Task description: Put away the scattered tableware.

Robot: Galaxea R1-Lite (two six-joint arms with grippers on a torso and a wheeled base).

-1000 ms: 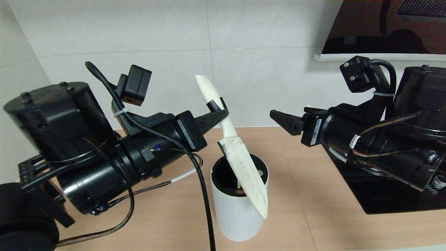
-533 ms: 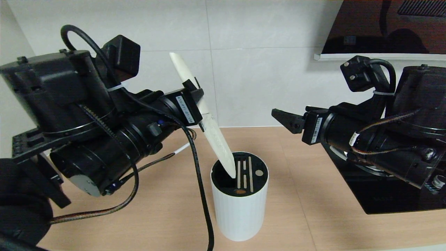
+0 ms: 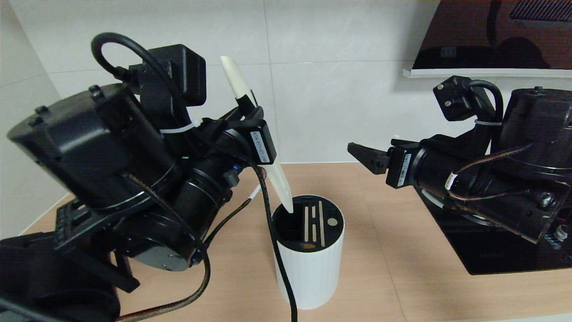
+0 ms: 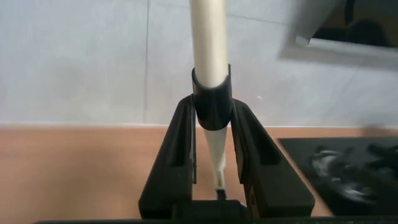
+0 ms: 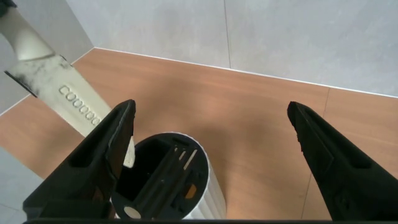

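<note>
Knife (image 3: 282,190), white, tilted at frame centre, tip at the top of the white holder (image 3: 308,268) on the wooden surface (image 3: 393,250). Left pincer (image 3: 248,107) pinches its handle. Right pincer (image 5: 210,112) spread, centre right.

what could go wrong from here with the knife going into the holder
1. The knife is tilted and its tip sits by the rim of the holder, not over the narrow slots, so lowering it might jam it on the top.
2. Nothing steadies the holder: the right gripper hangs open and apart from it, so a sideways push from the blade could tip it.
</note>
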